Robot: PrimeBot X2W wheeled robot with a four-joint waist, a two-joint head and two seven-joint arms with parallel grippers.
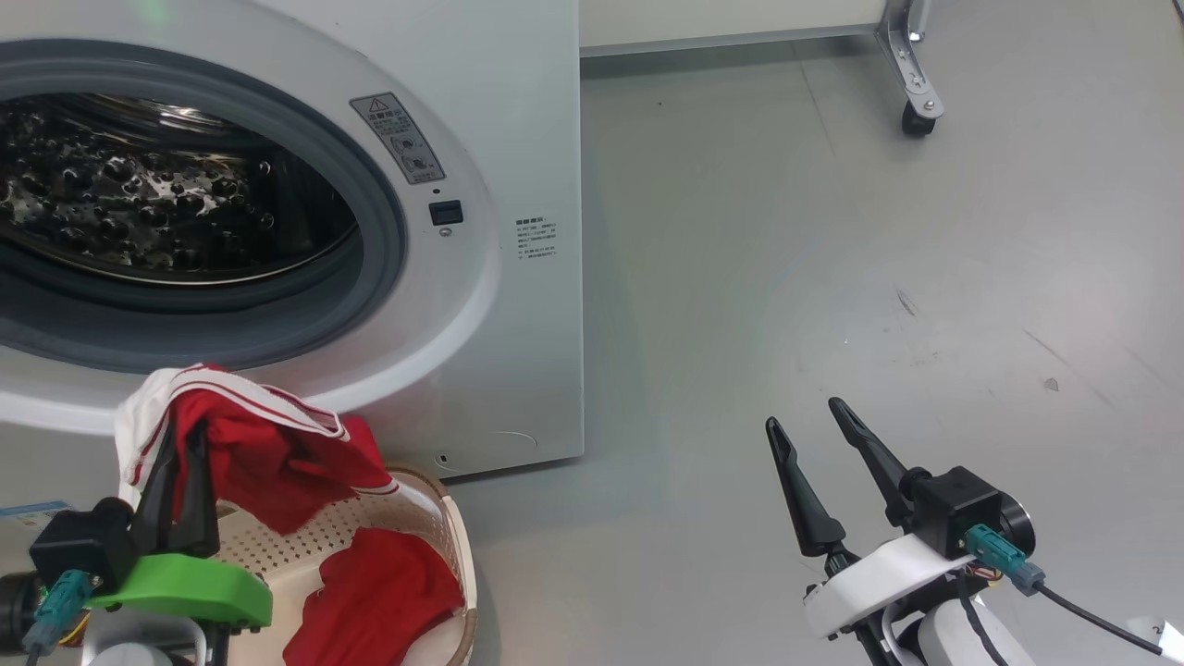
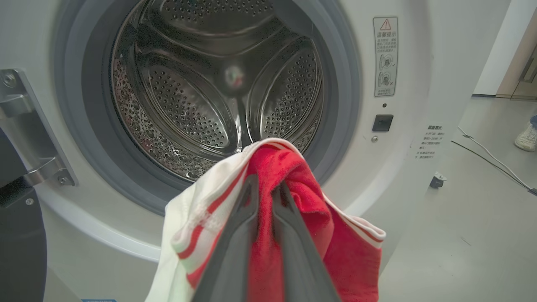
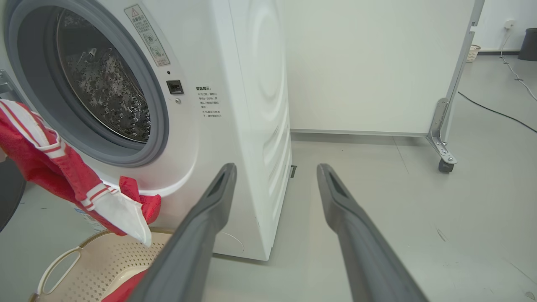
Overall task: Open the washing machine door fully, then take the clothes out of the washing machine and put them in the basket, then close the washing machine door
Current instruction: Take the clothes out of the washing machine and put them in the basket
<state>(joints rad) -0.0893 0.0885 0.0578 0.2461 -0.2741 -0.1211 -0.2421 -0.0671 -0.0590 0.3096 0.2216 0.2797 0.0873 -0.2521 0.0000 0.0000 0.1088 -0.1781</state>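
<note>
The left claw, at about eight o'clock in the head view, had its two dark fingers pressed almost together on a red garment with white stripes and a white panel. The cloth was draped over both fingertips and hung down on either side of them. This garment hung above the cream basket, which stood on the floor just in front of the washing machine, near the machine's lower corner at five o'clock of its round opening. Whether the hanging cloth's lowest edge touched the basket could not be told. A second red garment lay inside the basket, in the part nearer the robot. The machine's opening was uncovered, with the grey gasket ringing the perforated steel drum. A warning label sat at two o'clock of the opening. The door was swung away from the opening, its black rim showing at eight o'clock in the left wrist view, just below the metal hinge. The right claw, at five o'clock in the head view, had its fingers spread wide with nothing between them. It was poised over bare floor, well apart from the basket and off to the three o'clock side of the machine. A caster of a wheeled frame stood on the floor at one o'clock in the head view. A person's shoe showed at three o'clock in the left wrist view.
</note>
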